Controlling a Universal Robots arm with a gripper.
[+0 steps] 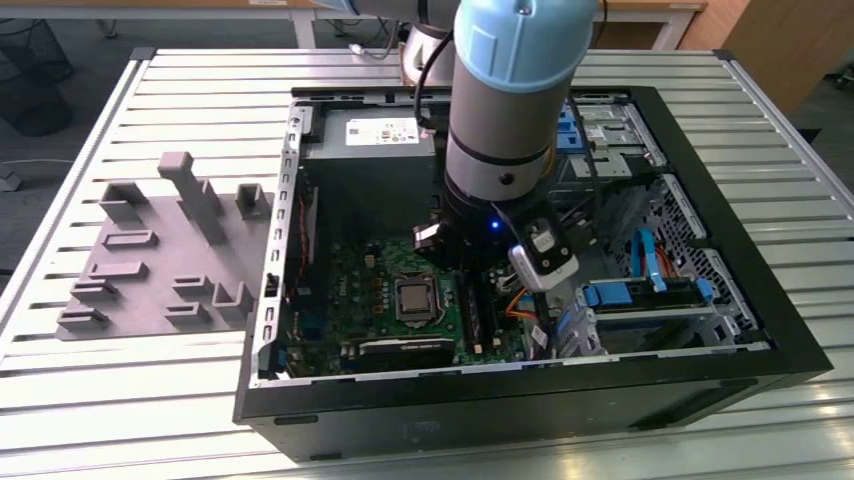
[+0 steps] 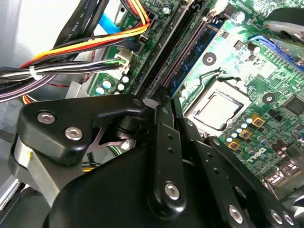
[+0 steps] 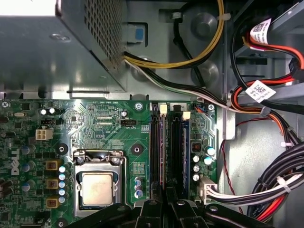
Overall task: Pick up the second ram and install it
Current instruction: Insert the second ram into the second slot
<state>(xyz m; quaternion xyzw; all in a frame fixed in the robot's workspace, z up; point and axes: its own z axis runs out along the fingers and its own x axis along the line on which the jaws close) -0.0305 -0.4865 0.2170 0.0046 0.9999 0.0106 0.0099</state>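
Note:
My gripper is down inside the open computer case, over the memory slots beside the processor socket. Its black fingers stand close together, shut on the second ram. The stick shows edge-on as a thin pale strip, running from the fingertips to a white clip along a black slot rail. In the second wrist view the gripper sits at the near end of the same slot line. A blue strip lies along the neighbouring slot.
The grey moulded fixture with upright posts stands on the slatted table, on the exterior view's left of the case. A metal power supply box and cable bundles crowd the slots. Blue drive brackets sit on the exterior view's right.

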